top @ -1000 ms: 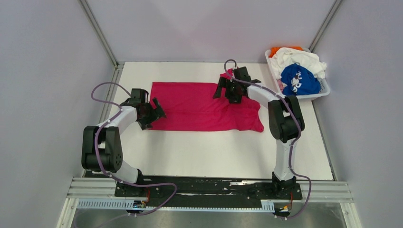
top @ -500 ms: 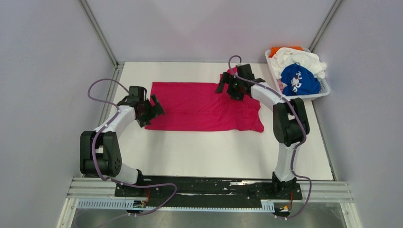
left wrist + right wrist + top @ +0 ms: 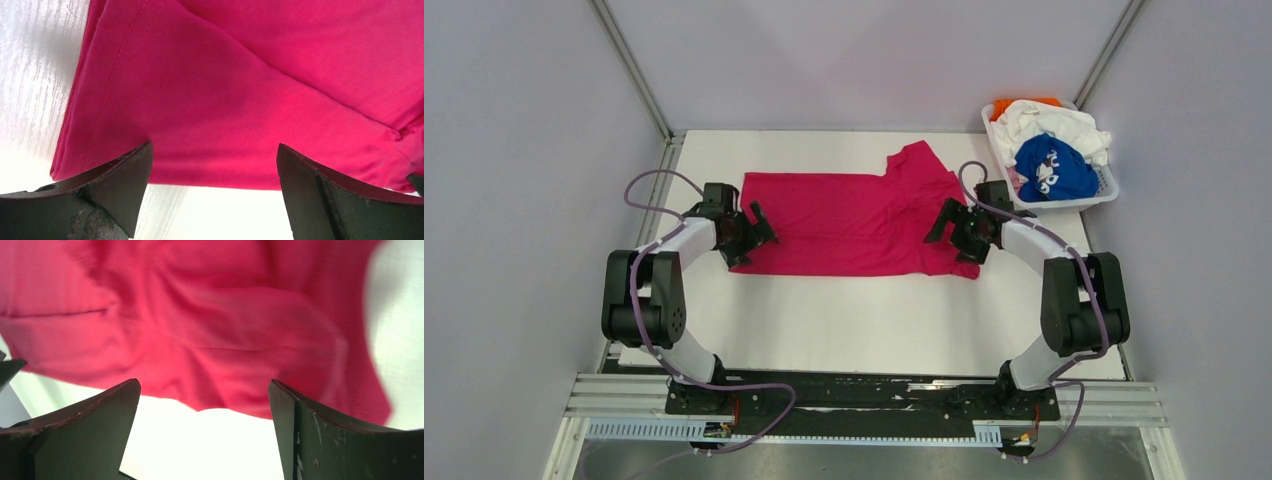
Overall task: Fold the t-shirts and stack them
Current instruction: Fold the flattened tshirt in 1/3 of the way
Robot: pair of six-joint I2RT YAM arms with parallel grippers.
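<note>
The magenta-pink t-shirt (image 3: 854, 212) lies spread flat on the bench (image 3: 864, 320), just toward 12 o'clock of centre. The left end effector (image 3: 749, 232), wide open and empty, sits at its 8 o'clock corner. The right end effector (image 3: 962, 228), equally open, is at 4 o'clock, probably so both can pinch the near edge together. A second ago the right one hovered over the 1 o'clock sleeve, now uncovered.

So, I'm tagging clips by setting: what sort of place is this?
Likely a robot lab cell: plain grey walls box in a white table, and the left arm and right arm are bolted to a metal rail.
</note>
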